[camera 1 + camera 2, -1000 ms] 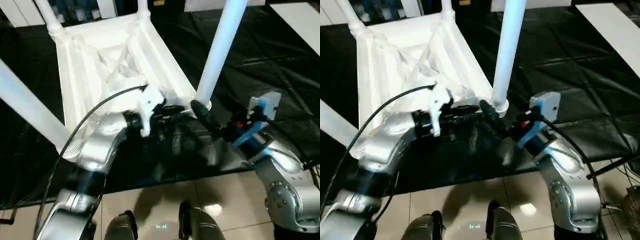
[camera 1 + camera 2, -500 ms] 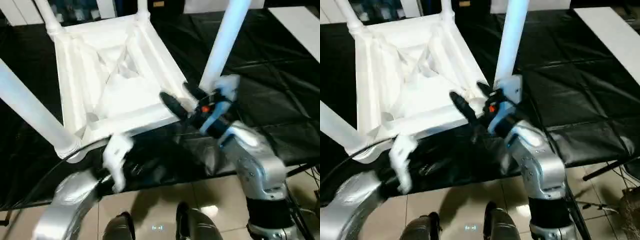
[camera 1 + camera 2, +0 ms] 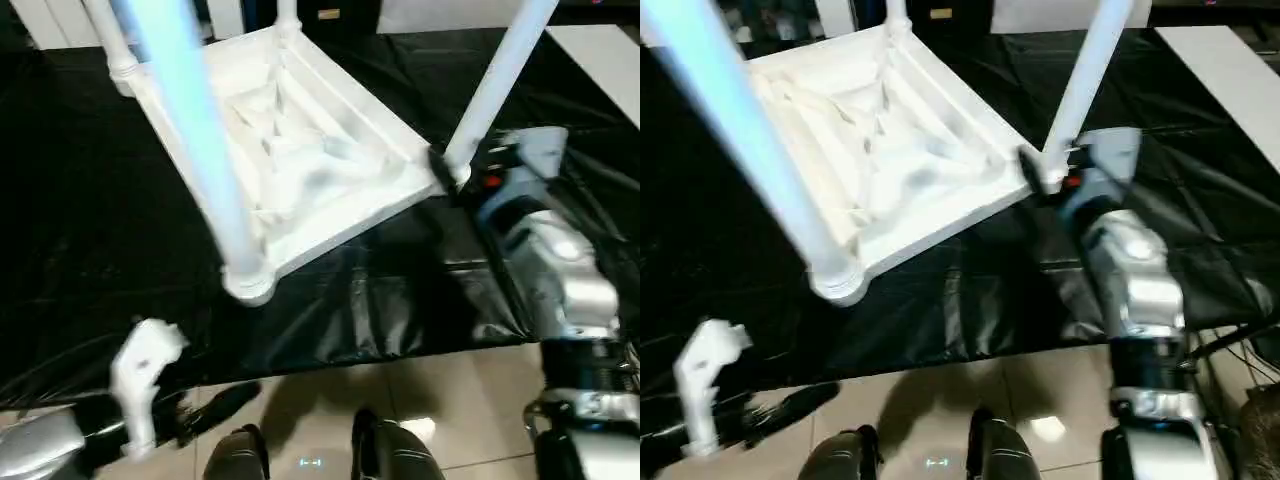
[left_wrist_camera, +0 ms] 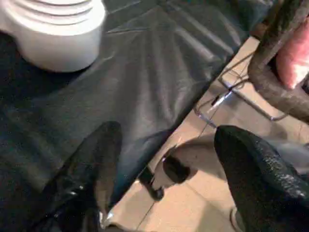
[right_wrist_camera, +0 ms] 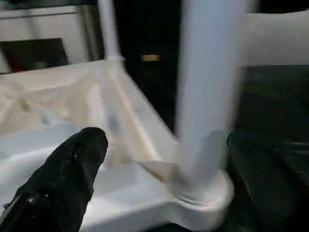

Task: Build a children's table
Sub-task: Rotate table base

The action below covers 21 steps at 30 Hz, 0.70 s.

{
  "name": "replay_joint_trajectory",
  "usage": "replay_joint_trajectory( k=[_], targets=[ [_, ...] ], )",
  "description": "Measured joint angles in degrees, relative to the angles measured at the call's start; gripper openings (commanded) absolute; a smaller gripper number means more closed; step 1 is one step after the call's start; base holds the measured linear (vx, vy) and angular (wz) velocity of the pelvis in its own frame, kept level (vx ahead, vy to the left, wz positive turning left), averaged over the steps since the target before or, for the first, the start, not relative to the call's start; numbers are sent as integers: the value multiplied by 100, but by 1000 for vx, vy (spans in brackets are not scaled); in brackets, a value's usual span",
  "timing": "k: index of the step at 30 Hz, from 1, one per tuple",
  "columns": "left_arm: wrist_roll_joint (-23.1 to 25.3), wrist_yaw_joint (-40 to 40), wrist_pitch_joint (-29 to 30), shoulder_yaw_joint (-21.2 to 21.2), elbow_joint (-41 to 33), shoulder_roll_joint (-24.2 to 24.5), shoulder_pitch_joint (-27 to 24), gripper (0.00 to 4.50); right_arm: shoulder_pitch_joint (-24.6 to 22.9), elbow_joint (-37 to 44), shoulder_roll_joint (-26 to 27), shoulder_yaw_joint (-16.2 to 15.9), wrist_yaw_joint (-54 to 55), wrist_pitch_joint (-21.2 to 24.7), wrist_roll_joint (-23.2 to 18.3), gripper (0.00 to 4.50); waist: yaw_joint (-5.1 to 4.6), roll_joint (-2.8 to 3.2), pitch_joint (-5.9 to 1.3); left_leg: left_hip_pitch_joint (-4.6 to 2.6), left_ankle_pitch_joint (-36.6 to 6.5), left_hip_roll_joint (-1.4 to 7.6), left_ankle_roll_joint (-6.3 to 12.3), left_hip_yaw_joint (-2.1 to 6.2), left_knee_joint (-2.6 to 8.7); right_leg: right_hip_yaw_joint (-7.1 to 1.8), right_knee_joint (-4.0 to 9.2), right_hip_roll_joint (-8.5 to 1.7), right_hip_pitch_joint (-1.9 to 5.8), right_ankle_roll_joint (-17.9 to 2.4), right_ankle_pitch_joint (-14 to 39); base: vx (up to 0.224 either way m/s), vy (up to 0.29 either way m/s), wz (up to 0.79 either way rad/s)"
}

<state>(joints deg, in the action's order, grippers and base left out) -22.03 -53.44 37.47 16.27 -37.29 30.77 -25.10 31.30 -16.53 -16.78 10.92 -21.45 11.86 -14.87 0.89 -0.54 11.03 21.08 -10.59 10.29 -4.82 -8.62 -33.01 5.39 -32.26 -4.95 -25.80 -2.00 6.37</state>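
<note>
We're looking at an indoor test space, a lab or workshop by the look of it: a desk (image 3: 90, 250) draped in black plastic sheeting, glossy beige floor tiles (image 3: 460, 390) below, and metal stand legs (image 4: 236, 94) on them.

Black wrinkled plastic sheet (image 3: 100, 200) covers the whole work surface ahead of me; glossy folds, creased hard along its near edge, where it hangs over.

Beige glossy tiled floor (image 3: 460, 400) below that edge, grout lines visible, a light reflection on one tile.

Flat white panel (image 3: 1230, 70) lies on the sheet at far right, well apart from the centre.

White cabinet frame with a dark panel (image 5: 34, 53) stands at the back. A small orange-yellow label (image 5: 150, 58) sits in the dark just beside it.

Thin bent metal wire frame (image 4: 231, 94) rests on the floor tiles by the sheet's edge. Pink object behind a dark curved tube (image 4: 294, 58); cannot tell what it is.
</note>
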Motion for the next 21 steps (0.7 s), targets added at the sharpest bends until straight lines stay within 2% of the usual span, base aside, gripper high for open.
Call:
replay_joint_trajectory(
  k=[2,4,7,9,12,14,16,19,21],
  targets=[
    [-168,-113,8,552,6,159,-134,374,-128,98,-50,-3,-150,35,-26,450,-51,-7,-4,6,0,17,0,-3,5,0,-1,17,3,0,0,0,0,0],
    [-266,-91,-28,830,39,169,-62,378,-319,251,-49,-38,-287,167,-37,450,-55,-8,-5,4,0,36,-1,-3,4,0,-1,37,6,-1,0,0,0,0],
    [-387,109,-243,1127,440,87,503,388,-737,623,-49,-442,-599,503,-45,450,-50,-21,-13,1,3,67,-5,1,1,6,-1,70,6,-14,-9,0,0,0],
    [-506,184,-375,1199,694,83,942,403,-995,792,-53,-850,-789,620,-19,450,-35,-26,-20,-5,6,74,-10,4,1,7,-3,78,6,-22,-13,0,0,0],
    [-742,188,-396,1111,859,77,1408,427,-1237,920,-49,-1196,-830,821,108,450,-42,-24,-23,-6,7,72,-15,-1,-8,1,-2,73,6,-27,-16,0,0,0],
    [-769,193,-384,904,971,16,1738,446,-1341,941,-12,-1369,-764,972,254,450,-39,-27,-28,-12,7,72,-15,-2,-19,1,-2,71,5,-33,-20,0,0,0],
    [-747,243,-388,668,1086,-62,1957,446,-1363,938,59,-1484,-663,1012,431,450,-44,-27,-28,-9,7,71,-15,-3,-24,0,-4,69,4,-40,-25,0,0,0],
    [-683,319,-412,206,1324,-338,2397,446,-1303,872,220,-1638,-413,993,686,450,-33,-27,-30,-10,7,73,-16,0,-49,1,-25,69,4,-41,-25,0,0,0],
    [-691,440,-377,-182,1536,-749,2926,446,-975,316,517,-1659,-77,854,848,450,-32,-27,-30,-10,9,73,-19,0,-83,-2,-61,63,-2,-44,-27,0,0,0]
  ],
)
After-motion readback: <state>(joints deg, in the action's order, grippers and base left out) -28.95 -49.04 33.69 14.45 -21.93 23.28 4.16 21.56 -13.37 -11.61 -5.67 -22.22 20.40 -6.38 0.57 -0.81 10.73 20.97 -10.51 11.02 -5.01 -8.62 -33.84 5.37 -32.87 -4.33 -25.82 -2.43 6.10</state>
